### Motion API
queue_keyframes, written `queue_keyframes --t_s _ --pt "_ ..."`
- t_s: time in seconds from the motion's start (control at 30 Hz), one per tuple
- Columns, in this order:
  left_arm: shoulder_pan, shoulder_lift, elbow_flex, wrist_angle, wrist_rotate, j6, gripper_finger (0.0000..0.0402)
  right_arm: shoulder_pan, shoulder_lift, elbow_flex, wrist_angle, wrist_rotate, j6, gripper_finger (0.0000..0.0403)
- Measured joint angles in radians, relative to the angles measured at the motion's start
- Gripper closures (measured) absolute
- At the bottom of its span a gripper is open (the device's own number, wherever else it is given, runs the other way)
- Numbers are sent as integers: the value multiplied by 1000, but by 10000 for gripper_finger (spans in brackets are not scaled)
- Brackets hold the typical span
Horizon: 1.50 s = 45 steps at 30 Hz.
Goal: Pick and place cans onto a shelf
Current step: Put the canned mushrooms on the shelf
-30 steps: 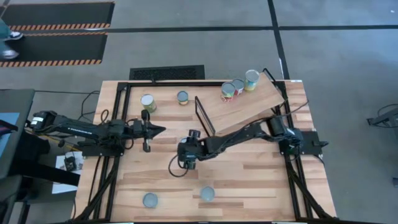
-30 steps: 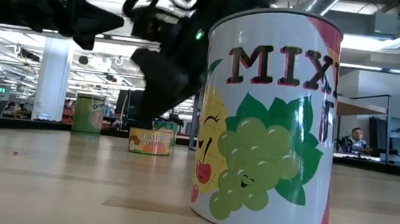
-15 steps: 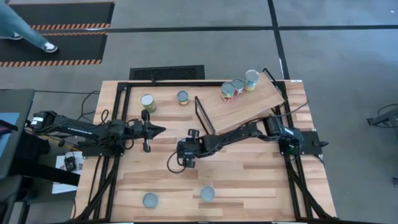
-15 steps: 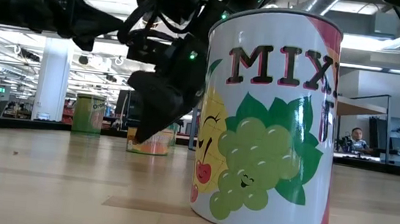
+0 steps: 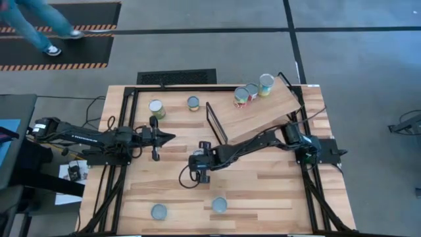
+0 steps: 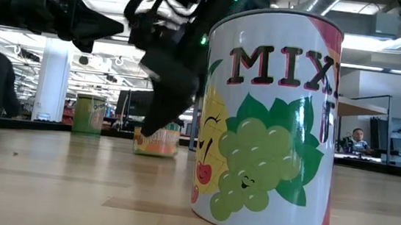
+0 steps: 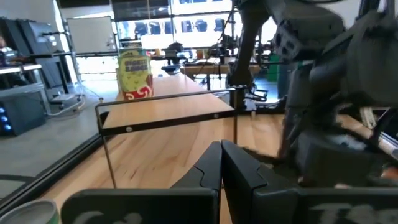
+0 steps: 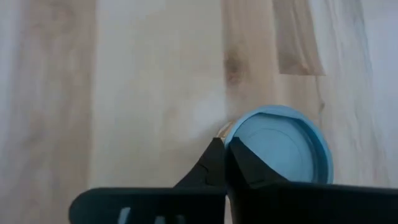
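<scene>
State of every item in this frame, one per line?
Left gripper: shut, empty, above the table.
Right gripper: shut on the rim of a can.
Shelf: holds three upright cans.
Two cans beside the shelf: upright.
Two cans at the near edge: upright.

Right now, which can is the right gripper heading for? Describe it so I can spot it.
On the wooden tabletop, two cans stand along the near edge. It is neither of these, but the can right at the right gripper's fingers, already gripped by its rim.
</scene>
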<state>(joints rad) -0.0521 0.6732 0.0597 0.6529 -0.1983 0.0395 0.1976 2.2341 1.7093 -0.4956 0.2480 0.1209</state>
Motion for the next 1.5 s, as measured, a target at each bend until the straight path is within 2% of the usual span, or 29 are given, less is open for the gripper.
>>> queue_keyframes --t_s 0.13,0.4,0.53,0.7,1.03,1.5 --pt "0 0 0 -7 -44 0 401 6 -77 1 12 -69 -11 386" --pt "0 0 0 -15 -65 -5 401 22 -296 3 13 -68 -76 390" --pt "0 0 0 -15 -81 -11 401 -6 -391 4 -55 32 -95 385" --pt "0 0 0 -14 -85 -12 401 -106 -467 4 -191 118 -107 386" --pt "0 0 0 -15 -89 -18 401 -330 -477 3 -363 94 -96 385" --pt "0 0 0 -20 -89 -18 401 -414 -410 4 -394 34 37 386"
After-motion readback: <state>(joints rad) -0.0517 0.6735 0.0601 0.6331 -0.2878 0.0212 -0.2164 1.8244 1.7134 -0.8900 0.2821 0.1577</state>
